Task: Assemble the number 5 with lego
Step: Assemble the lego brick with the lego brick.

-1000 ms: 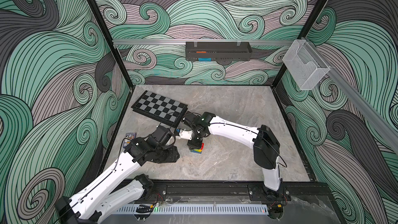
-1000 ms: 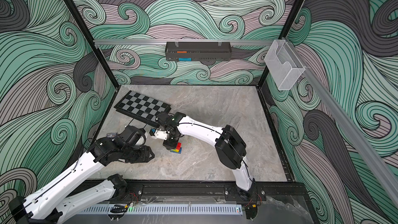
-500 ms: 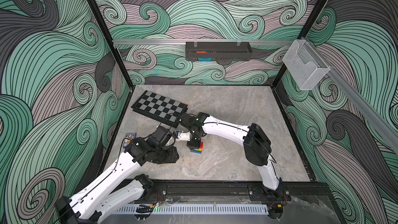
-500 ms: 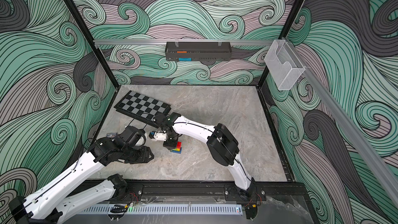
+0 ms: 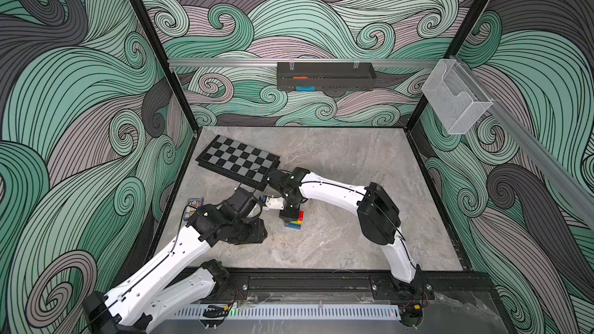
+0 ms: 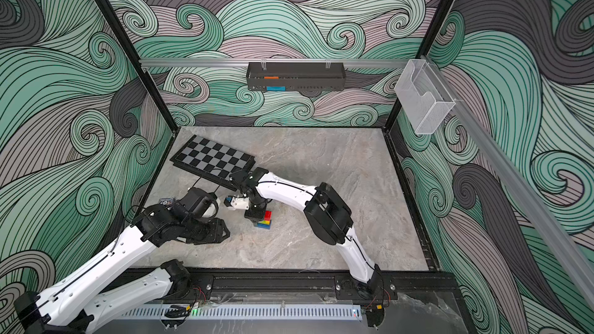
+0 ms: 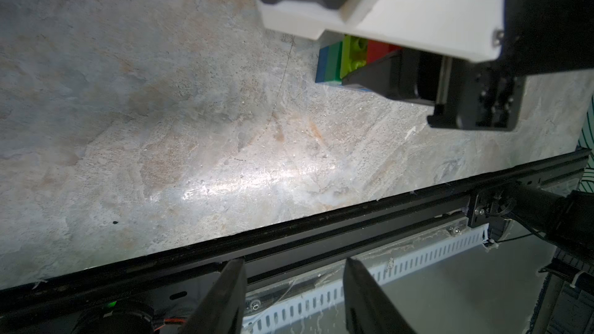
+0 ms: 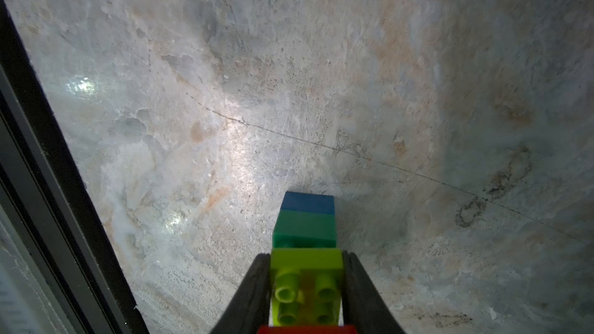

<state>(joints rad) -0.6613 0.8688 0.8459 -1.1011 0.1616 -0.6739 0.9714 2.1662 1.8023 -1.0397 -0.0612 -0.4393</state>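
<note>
the number 5 was found standing upright on the table, in front of the chessboard, with its blue row set on the stone and its red row uppermost. it was clasped by the right gripper, whose jaws were drawn in narrow against both sides of the lime green brick in the middle of the stack; no gap was seen there in the right wrist view. a hold at mid-height was probably chosen so that the stack could be steadied or pressed down without being tipped. the left gripper was held near the figure without touching it, its jaws parted moderately with nothing between them. it was judged to be set aside so that room was given to the gripping side. no loose lego was made out on the table, though some could be hidden. the blue patterned card box was seen well apart, by the left wall.
</note>
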